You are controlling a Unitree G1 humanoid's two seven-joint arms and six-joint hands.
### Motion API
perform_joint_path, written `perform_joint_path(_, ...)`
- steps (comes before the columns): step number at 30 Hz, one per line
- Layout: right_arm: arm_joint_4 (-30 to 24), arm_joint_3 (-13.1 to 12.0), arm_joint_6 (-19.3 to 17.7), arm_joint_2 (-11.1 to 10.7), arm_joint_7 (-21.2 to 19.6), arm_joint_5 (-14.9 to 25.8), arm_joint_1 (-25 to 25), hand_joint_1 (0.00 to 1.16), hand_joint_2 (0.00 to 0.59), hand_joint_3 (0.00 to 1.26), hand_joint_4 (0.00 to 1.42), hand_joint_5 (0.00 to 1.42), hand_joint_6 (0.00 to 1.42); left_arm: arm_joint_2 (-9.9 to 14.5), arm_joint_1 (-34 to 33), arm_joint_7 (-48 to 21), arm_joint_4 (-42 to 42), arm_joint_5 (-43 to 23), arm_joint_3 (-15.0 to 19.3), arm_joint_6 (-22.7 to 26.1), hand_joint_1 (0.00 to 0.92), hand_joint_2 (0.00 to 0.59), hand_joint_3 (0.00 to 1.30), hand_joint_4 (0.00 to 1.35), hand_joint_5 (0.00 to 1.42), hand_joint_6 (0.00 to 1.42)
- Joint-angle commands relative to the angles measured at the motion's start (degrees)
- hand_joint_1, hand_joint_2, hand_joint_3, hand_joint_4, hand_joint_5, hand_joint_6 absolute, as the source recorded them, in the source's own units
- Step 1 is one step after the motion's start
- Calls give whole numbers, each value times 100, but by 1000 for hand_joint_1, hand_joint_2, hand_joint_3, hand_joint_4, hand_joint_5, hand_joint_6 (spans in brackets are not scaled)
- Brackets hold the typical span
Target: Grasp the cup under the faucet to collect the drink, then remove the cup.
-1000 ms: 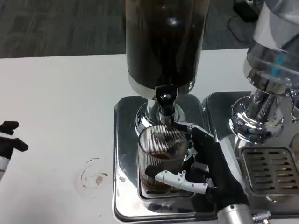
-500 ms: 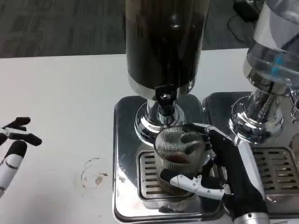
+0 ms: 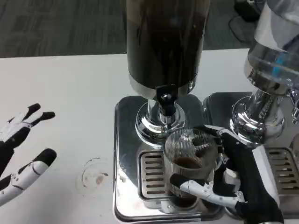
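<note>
A ribbed clear cup (image 3: 189, 163) with dark drink in its bottom is held by my right hand (image 3: 231, 179), whose fingers wrap around it. The cup stands over the right part of the drip grille (image 3: 152, 175), to the right of and below the black faucet (image 3: 166, 100) of the dark drink dispenser (image 3: 163, 42). At the left edge, my left hand (image 3: 23, 151) is over the white table (image 3: 60, 93), fingers spread apart and holding nothing.
The dispenser stands on a shiny steel base tray (image 3: 124, 154). A second dispenser (image 3: 273, 70) with its own grille (image 3: 285, 168) stands right beside it. A faint ring stain (image 3: 95, 175) marks the table left of the tray.
My right hand has carried the cup rightward out from under the faucet. My left hand has come further into view from the left edge and spread its fingers.
</note>
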Motion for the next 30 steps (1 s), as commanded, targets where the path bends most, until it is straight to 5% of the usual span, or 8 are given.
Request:
perform_joint_path(1, -351, -19, -38, -25, 74, 106, 148, 1033, 132, 532, 610, 844, 1168, 404, -89, -110, 21, 373, -141, -148, 0, 150, 116, 0, 0, 0)
perform_joint_path(5, -658, -70, -21, -97, 221, 193, 334, 1033, 131, 532, 610, 844, 1170, 861, -33, -173, -324, 1062, -263, -200, 0, 195, 5, 0, 0, 0)
perform_joint_path(12, -1276, 50, -7, -130, 422, 331, 731, 1033, 131, 538, 610, 854, 1186, 1369, 208, -246, -426, 1240, -311, -429, 0, 213, 0, 0, 0, 0)
perform_joint_path(30, -2136, -14, 70, -266, 926, 688, 1271, 1023, 129, 546, 627, 855, 1194, 1421, 654, -216, -910, 1298, -85, -389, 0, 236, 0, 0, 0, 0)
